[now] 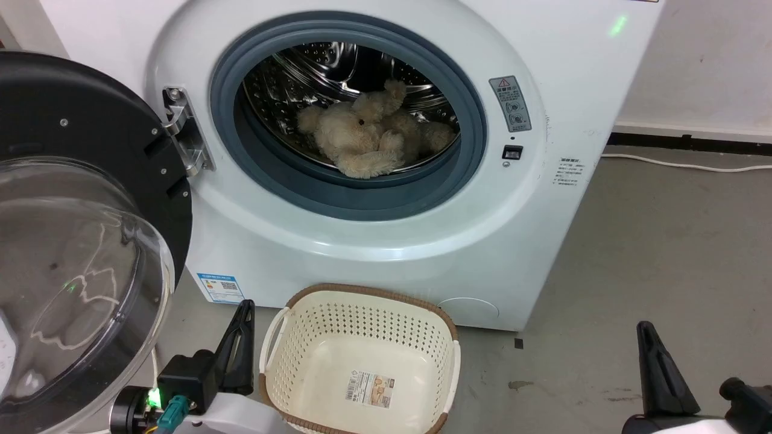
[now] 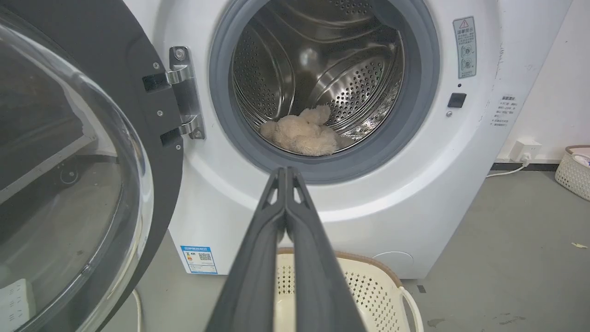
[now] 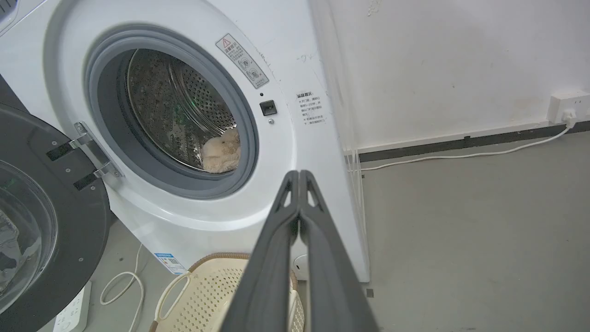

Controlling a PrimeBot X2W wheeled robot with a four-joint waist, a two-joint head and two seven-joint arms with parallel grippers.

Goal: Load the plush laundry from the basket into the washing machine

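Note:
The beige teddy bear [image 1: 368,135] lies inside the steel drum of the white washing machine [image 1: 531,229], just behind the grey door ring; I also see the bear [image 2: 302,133] in the left wrist view and part of the bear [image 3: 222,151] in the right wrist view. The cream basket [image 1: 362,313] stands on the floor before the washer with only a sticker on its bottom. My left gripper [image 1: 244,307] is low at the basket's left, shut with its fingers pressed together [image 2: 286,173]. My right gripper [image 1: 645,328] is at the lower right, also shut [image 3: 299,175], holding nothing.
The washer's round door [image 1: 90,241], black-rimmed with a clear dome, stands swung open at the left, close to my left arm. A white cable [image 3: 461,154] runs along the wall to a socket. Another basket [image 2: 574,168] sits far right. Grey floor lies open at the right.

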